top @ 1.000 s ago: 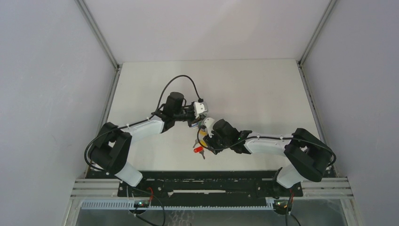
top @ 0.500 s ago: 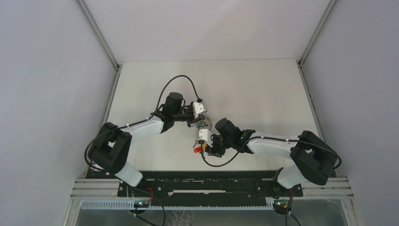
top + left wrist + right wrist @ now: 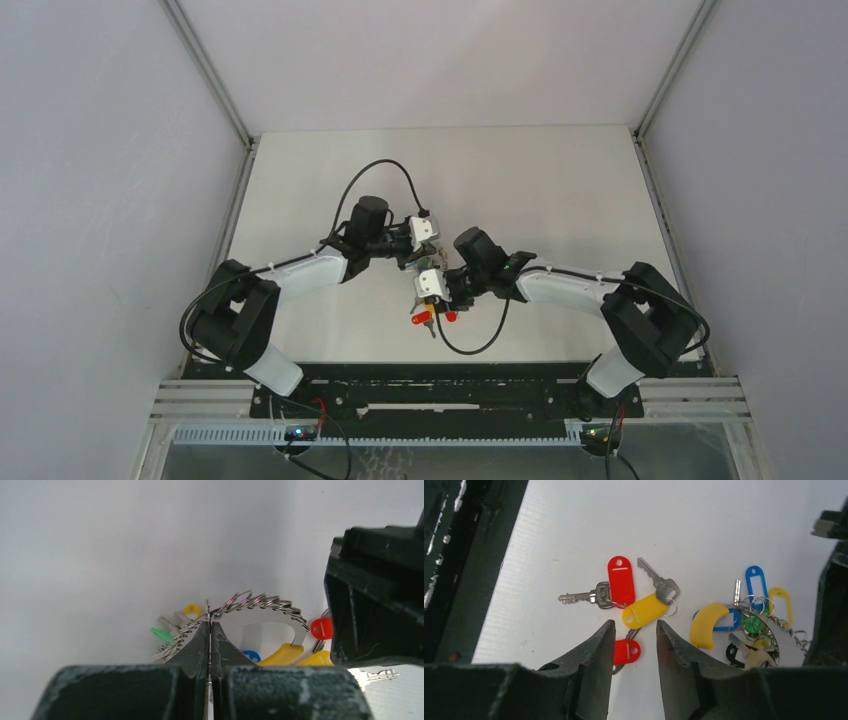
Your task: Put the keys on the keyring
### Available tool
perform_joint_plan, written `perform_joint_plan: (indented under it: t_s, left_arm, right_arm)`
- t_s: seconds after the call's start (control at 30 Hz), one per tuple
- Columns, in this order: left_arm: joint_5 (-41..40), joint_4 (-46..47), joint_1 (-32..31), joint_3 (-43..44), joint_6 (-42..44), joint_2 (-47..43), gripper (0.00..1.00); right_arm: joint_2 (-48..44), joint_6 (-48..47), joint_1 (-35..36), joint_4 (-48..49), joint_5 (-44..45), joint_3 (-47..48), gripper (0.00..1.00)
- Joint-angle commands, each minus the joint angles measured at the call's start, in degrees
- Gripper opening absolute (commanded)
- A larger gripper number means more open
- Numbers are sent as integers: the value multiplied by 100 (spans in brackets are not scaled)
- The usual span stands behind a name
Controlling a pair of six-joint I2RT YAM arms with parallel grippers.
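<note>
While my left claw is pinched fully closed on the wire of the keyring, my right claw hangs about half open above the loose keys and grips nothing.

A thin sliver of the ring's metal stands up between the left claw's tips. I judge this grip is there to steady the ring so a key can be worked onto it. Just beyond those tips the ring's coil arcs away, with a yellow curved band lying under it on the white desk.

In the right wrist view, a small red tag lies on the desk directly between the claw's two tips, its key mostly hidden beside one finger. I read the half-wide gap as sized to close on that tag. Just ahead of the tips lie a yellow tag and a larger red tag, each on a silver key, overlapping one another. The keyring bunch sits off to one side, near but apart from them.
</note>
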Motion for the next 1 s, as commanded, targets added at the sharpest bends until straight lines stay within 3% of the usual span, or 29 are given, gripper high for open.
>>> perform_joint_plan:
  t_s: [0.0, 0.97]
  left_arm:
    - [137, 200, 32, -53, -94, -261, 0]
    - [243, 130, 19, 4, -103, -199, 0]
  right_arm:
    - [275, -688, 101, -296, -60, 316, 35]
    - [1117, -1290, 569, -779, 631, 987, 32]
